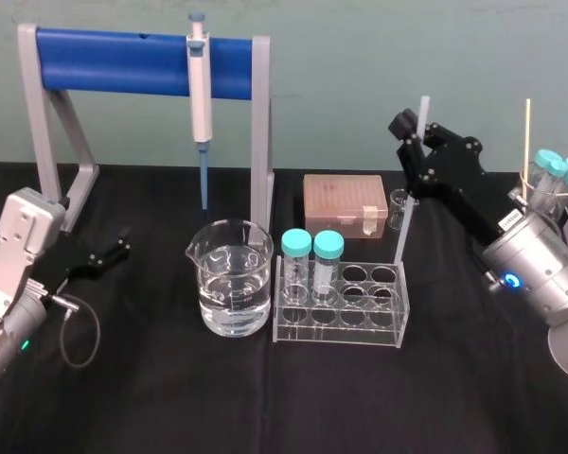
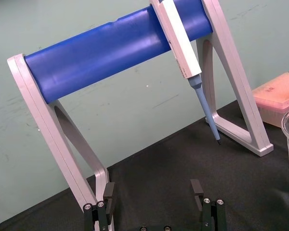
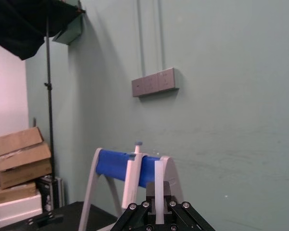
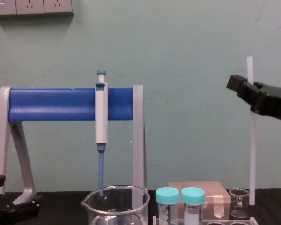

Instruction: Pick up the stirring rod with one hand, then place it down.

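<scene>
Stirring rod (image 4: 252, 154) stands near vertical at right, just behind the test tube rack (image 1: 341, 303) and beside the small beaker (image 1: 399, 210). Right gripper (image 1: 415, 142) is clamped near its top. Lower tip's table contact is unclear. Setting down likely needs tilting flat. Left gripper (image 1: 114, 251) is parked far left, spread.

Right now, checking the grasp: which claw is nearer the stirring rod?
Right. The right claw is shut on the stirring rod, holding it upright; the left claw sits open beside the stand, well away.
</scene>
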Robot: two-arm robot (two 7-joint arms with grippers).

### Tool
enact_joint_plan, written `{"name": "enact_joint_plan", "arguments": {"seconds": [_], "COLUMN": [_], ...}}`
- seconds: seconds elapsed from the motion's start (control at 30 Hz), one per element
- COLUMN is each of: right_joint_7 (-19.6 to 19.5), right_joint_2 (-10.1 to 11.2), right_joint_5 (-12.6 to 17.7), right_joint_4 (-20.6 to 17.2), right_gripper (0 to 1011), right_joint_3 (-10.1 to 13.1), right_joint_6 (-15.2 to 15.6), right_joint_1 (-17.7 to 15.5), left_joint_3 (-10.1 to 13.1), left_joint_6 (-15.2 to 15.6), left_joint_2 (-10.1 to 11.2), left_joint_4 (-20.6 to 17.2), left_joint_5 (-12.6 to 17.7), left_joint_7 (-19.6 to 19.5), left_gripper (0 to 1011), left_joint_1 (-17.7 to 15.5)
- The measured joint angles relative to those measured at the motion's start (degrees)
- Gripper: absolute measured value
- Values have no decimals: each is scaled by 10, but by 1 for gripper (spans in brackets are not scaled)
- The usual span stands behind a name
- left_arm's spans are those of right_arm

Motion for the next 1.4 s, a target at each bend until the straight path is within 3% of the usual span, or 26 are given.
{"name": "enact_joint_plan", "arguments": {"seconds": [0.4, 1.0, 1.4], "right_joint_7": [-6, -16, -14], "right_joint_2": [-8, -40, -50], "right_joint_5": [-26, -51, -63], "right_joint_4": [64, 135, 163], "right_gripper": [66, 66, 66], "right_joint_3": [-25, -31, -36], "right_joint_6": [-24, -52, -52], "right_joint_1": [27, 61, 72], "left_joint_3": [0, 0, 0], "left_joint_6": [0, 0, 0], "left_joint_2": [0, 0, 0], "left_joint_4": [0, 0, 0], "left_joint_5": [0, 0, 0], "left_joint_7": [0, 0, 0], "left_gripper": [1000, 1000, 1000], "left_joint_1": [0, 0, 0]}}
